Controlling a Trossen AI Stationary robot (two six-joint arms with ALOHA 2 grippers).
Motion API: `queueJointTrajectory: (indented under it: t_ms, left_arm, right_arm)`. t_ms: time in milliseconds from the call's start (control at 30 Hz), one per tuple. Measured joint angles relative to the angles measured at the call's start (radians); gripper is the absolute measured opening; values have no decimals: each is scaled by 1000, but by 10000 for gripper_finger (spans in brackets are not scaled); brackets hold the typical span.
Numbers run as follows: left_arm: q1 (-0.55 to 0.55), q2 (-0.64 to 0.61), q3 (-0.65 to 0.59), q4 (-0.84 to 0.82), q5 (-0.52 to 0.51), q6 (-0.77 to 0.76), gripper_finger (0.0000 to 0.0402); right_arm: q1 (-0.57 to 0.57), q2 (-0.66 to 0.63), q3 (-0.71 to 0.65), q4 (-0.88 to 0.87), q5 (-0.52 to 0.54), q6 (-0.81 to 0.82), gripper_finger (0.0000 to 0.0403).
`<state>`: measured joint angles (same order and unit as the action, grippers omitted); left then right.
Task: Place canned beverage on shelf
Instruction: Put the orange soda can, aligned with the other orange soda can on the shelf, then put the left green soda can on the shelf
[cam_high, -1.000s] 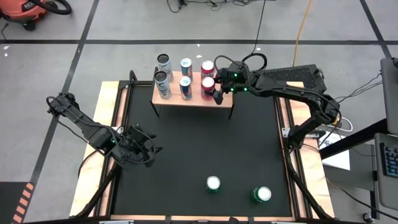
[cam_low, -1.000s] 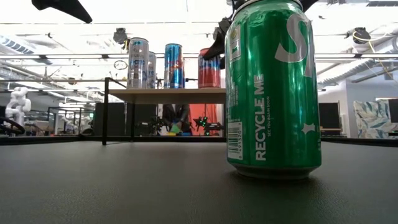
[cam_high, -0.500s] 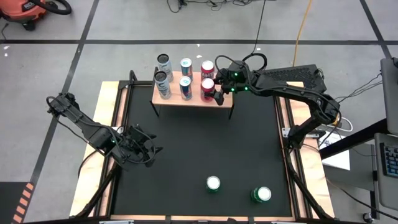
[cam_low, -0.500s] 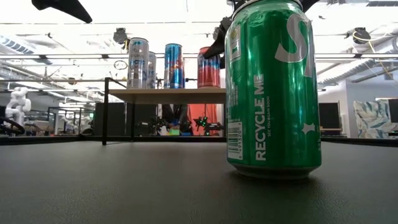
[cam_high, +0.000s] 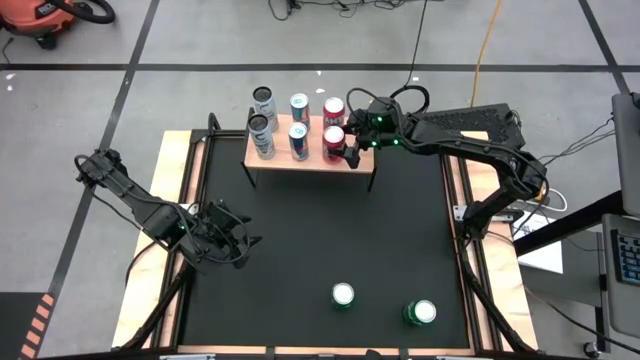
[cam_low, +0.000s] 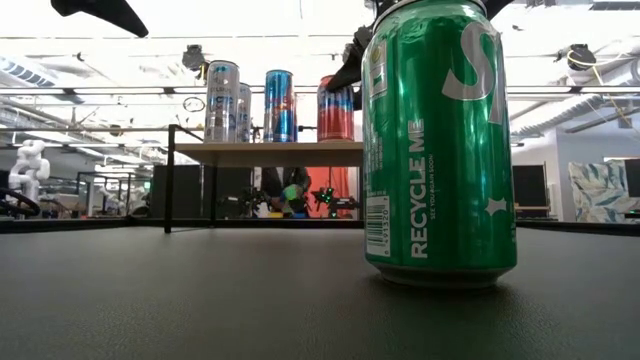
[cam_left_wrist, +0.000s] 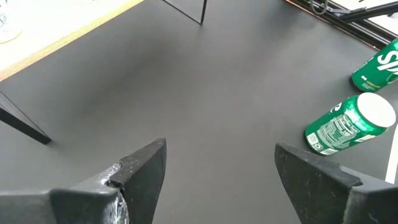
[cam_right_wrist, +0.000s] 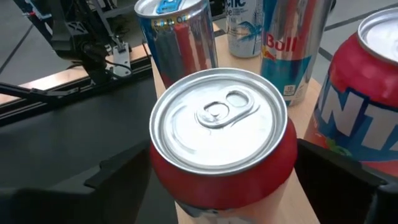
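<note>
Almost nothing had moved across the last second. The arms and cans lay in the same places from above, and the one change was small: the jaws of the right gripper (cam_right_wrist: 224, 186) had eased a little wider around the red aluminium drink can (cam_right_wrist: 221, 134). In the right wrist view the two dark fingers (cam_right_wrist: 124, 177) now stood either side of the can, with a sliver of gap showing, at least on one side. The claw was therefore open and straddling the can rather than pinching it. That looked like the letting-go: the can seemed to rest on its own base, so this placement was probably all but done and only the retreat remained.

The red can stood at the right end of the near row on the small light-wood shelf on thin black legs (cam_high: 285, 160), at the far side of the table. A second red can (cam_high: 334, 108) stood just behind it, with two blue-and-silver cans (cam_high: 299, 138) and two tall silver ones (cam_high: 261, 135) further left. It was upright, its long axis vertical and its pull-tab lid facing straight up.

The left gripper (cam_left_wrist: 221, 168) hung high over the black mat at the near left, jaws wide and empty. Two green cans (cam_high: 343, 295) waited upright at the near right of the mat.
</note>
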<state>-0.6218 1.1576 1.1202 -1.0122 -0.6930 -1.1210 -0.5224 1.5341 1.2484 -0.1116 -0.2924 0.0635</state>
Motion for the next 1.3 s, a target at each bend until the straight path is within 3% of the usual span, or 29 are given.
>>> queueJointTrajectory:
  t_ms: [600,1033,1167,1300]
  left_arm:
    - [0,0,0,0,0,0,299]
    - [0,0,0,0,0,0,299]
    - [0,0,0,0,4,0,299]
    - [0,0,0,0,4,0,299]
  right_arm:
    - [-2,-9,3,36,30,42,359]
    - [-5,-140,4,42,30,92,359]
    - [-13,-219,5,-72,56,101,353]
    - [-18,-252,4,-271,64,98,322]
